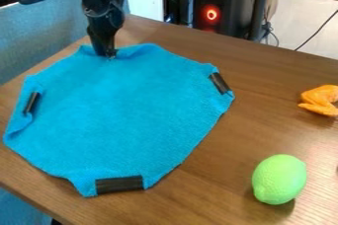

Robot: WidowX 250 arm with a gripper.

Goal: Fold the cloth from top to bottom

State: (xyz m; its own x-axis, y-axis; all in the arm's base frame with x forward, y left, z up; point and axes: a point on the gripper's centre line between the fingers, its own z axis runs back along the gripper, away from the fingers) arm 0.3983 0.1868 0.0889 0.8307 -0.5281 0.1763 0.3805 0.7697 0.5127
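Wood worktop (221, 179), blue cloth (125, 110), my gripper (107, 54) at its far edge; can't tell if the jaws are open or pinching it.

The cloth (122, 115) looks matt and rough-napped, the desk (211, 184) smooth, faintly glossy wood, and the green lime (279, 179) at the cloth's four o'clock dimpled, plastic-like.

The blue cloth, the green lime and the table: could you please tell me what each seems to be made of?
The cloth looks like soft terry or microfiber, judging by its fuzzy, matte surface. The lime is probably molded plastic or foam, with a dimpled skin and a very even green. The table appears to be wood or wood-look laminate, brown with visible grain.
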